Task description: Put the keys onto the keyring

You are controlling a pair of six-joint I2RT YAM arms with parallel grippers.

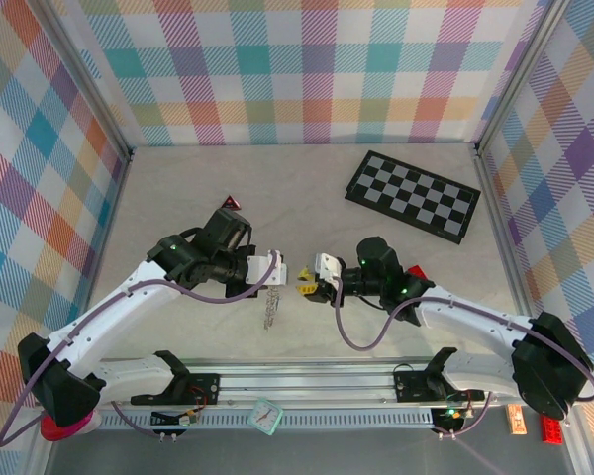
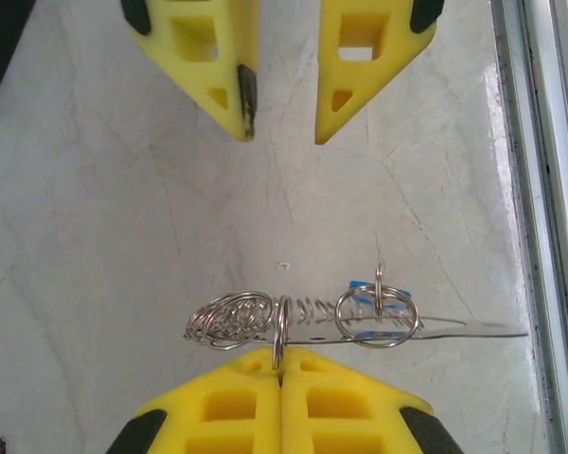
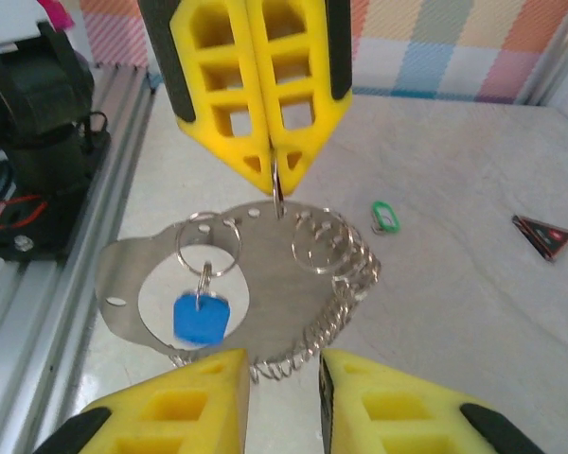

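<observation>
- While peering down from the top camera, spotting the left gripper (image 1: 283, 269) and right gripper (image 1: 305, 287) pointing nose to nose over the middle of the table (image 1: 178, 198), tips near each other.
- Dangling below the left gripper as a thin silvery strand: the keyring (image 1: 271, 307). Touching the table or not, can't tell from up here.
- Lying well apart at the back right: a chequered board (image 1: 413, 195). Sitting behind the left arm: a small red-and-black triangle (image 1: 232, 203).
- Switching to the left wrist cam: left gripper (image 2: 282, 364) fingers squeezed fully together, pinching one small ring on the keyring (image 2: 454, 328), which is showing edge-on as a flat silvery strip.
- Bunching up on the left end of that strip: the keys (image 2: 229, 320), looking like a stack of little silvery loops. Hanging near the right end: a bigger ring with a blue tag (image 2: 364, 301).
- Facing it from the top of the frame: right gripper (image 2: 284, 132), fingers standing apart with nothing between them.
- Moving on to the right wrist cam: right gripper (image 3: 284, 364) fingers parted at the bottom edge, gripping nothing, just beside the keyring's lower rim.
- Hanging face-on from the clamped left gripper (image 3: 275, 175): the keyring (image 3: 275, 274), a flat metal loop with a big hole.
- Fringing its right side and bottom: the keys (image 3: 331, 248). Dangling over the hole: the blue tag (image 3: 201, 319).
- Resting on the table behind: a green tag (image 3: 386, 218), and farther right the triangle (image 3: 544, 235).
</observation>
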